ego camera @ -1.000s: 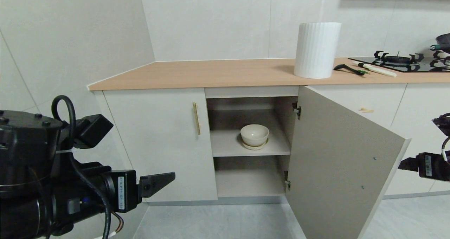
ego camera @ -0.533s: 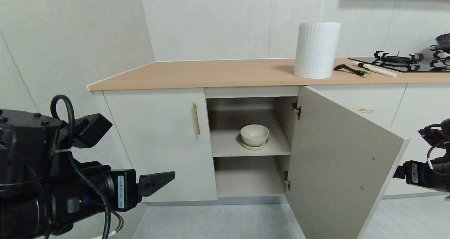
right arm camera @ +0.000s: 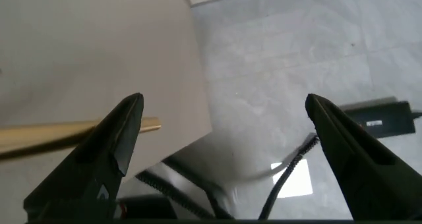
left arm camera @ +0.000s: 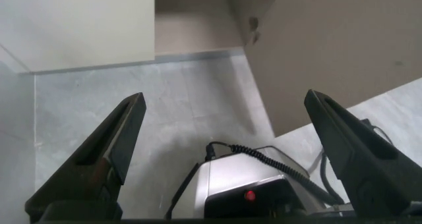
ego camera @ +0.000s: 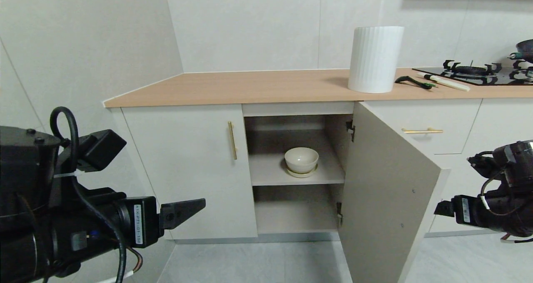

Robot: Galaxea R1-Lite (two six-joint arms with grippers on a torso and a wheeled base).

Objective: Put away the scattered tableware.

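Since a second ago the cabinet door [ego camera: 387, 199] has swung part-way toward shut, uncovering the whole gold drawer handle [ego camera: 422, 130] behind it, and the right arm has come in close to the door's free edge. The left arm has barely moved.

From the head camera the right gripper's tips are lost behind the door's edge, and the door's bottom is cut off by the frame. The right wrist camera shows the right gripper [right arm camera: 224, 105] spread wide and empty, with a gold bar handle [right arm camera: 72, 135] on a pale panel just beside one finger (whether they touch cannot be told). The left gripper [left arm camera: 225, 99] is likewise wide open with nothing in it, hanging low over the floor in front of the closed left-hand door [ego camera: 187, 170].

The bowl [ego camera: 301, 159] sits on a small plate [ego camera: 301, 174] on the upper shelf of the open cupboard.

A wooden countertop [ego camera: 250, 87] carries a white ribbed container [ego camera: 375, 59], a black utensil [ego camera: 412, 81] and a pale stick-like one [ego camera: 445, 82], beside a gas hob [ego camera: 474, 73] cut off at the edge. Pale tiles cover the walls, grey ones the floor [ego camera: 270, 262].
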